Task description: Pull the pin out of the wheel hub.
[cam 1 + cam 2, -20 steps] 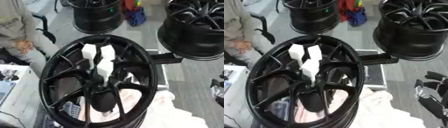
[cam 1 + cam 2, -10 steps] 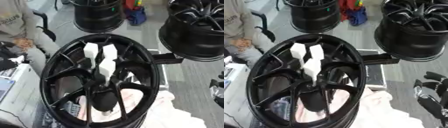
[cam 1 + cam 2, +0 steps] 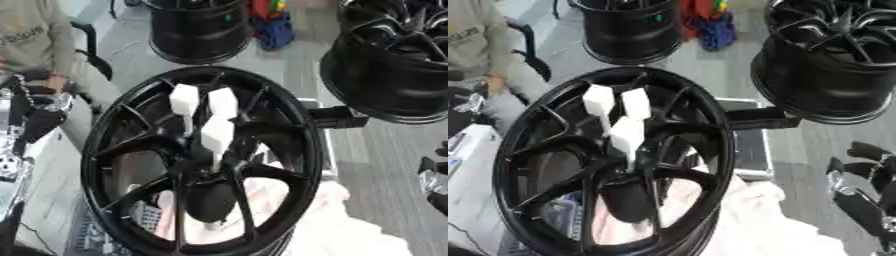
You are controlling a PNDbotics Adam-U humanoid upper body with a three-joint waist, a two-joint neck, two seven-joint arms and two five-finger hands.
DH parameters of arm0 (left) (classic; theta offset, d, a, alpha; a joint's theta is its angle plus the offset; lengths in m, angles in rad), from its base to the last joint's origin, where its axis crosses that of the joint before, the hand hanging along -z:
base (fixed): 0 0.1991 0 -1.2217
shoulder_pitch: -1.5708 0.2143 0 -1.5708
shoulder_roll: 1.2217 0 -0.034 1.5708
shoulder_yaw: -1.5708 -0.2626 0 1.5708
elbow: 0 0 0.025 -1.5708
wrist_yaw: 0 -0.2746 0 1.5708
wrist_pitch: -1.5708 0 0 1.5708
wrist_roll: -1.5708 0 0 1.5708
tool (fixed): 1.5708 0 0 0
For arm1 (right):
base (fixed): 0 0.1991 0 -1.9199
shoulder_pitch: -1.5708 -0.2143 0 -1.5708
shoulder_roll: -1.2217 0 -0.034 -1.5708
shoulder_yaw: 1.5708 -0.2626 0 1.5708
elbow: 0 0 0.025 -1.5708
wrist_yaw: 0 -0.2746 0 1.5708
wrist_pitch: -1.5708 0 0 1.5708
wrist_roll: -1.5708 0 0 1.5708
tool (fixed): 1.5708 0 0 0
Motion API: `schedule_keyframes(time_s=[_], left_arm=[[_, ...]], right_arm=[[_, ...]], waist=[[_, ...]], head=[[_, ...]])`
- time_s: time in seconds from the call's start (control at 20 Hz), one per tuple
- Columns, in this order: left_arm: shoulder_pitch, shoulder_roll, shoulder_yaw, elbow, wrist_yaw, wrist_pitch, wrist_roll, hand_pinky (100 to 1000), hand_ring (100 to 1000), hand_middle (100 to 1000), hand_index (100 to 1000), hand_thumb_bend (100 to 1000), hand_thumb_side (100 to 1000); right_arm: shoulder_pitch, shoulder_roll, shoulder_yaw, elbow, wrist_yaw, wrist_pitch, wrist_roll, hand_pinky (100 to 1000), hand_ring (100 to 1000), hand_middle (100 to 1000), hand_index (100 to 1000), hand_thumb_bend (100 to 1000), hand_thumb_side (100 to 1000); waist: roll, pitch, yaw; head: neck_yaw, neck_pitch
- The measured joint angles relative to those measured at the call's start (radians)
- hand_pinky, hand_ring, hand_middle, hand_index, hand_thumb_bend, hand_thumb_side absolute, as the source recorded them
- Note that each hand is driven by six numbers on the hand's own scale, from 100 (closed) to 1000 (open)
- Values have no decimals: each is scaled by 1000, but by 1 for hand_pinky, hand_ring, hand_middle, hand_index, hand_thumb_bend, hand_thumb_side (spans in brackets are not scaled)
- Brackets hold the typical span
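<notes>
Grey workshop flooring is showing behind the large black spoked wheel hub (image 3: 197, 165), which is filling the centre. White block-headed pins (image 3: 216, 134) are standing upright near its middle — long axes pointing up toward the camera. Both hands are flanking well apart: left hand (image 3: 35, 117) at the left edge, right hand (image 3: 866, 187) low right, fingers relaxed apart. Neither is judged clearly nearer.
</notes>
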Motion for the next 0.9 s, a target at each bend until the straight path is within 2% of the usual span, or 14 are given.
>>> schedule_keyframes(time_s=[0.35, 0.9], left_arm=[[0, -55, 3, -24, 1, 3, 14, 595, 614, 673, 713, 397, 237], [-1, -74, 3, -25, -2, 3, 14, 596, 614, 673, 713, 399, 247]], right_arm=[[0, 6, 0, 0, -3, 0, 0, 726, 592, 652, 743, 223, 100], [-1, 6, 0, 0, -3, 0, 0, 726, 592, 652, 742, 223, 100]], waist=[[-2, 3, 0], [0, 3, 0]], head=[[1, 0], [1, 0]])
